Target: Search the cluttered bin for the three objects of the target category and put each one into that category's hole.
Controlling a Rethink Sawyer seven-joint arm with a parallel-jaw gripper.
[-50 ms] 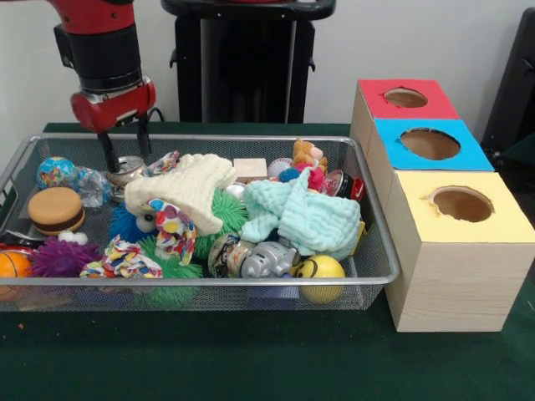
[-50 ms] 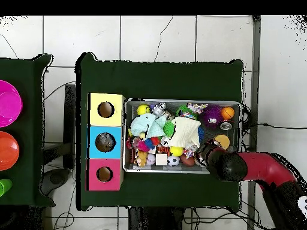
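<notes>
The gripper (image 1: 126, 156) is reaching down into the far corner of the wire bin (image 1: 380, 251), and its two fingers are standing a little apart on both sides of a small round metal tin (image 1: 125, 170); they are not closing on it yet, as far as I can see. Which category is wanted I cannot tell, so I am judging this tin to be the thing in hand. It is looking stiff, light and smooth, so it is probably slipping easily; the best hold is across its rim, with the fingers low. Just beside the tin a cream knitted cloth (image 1: 188, 188) is lying, soft and loose, and it may be catching a finger. On the other side of the tin a crumpled clear wrapper (image 1: 90, 185) and a blue patterned ball (image 1: 54, 172) are sitting near. The bin's back rim is close behind the tin, so there is room mostly upward. The three boxes with holes, red (image 1: 405, 98), blue (image 1: 430, 144) and yellow (image 1: 461, 204), are standing well apart from the tin, outside the bin's opposite end.
</notes>
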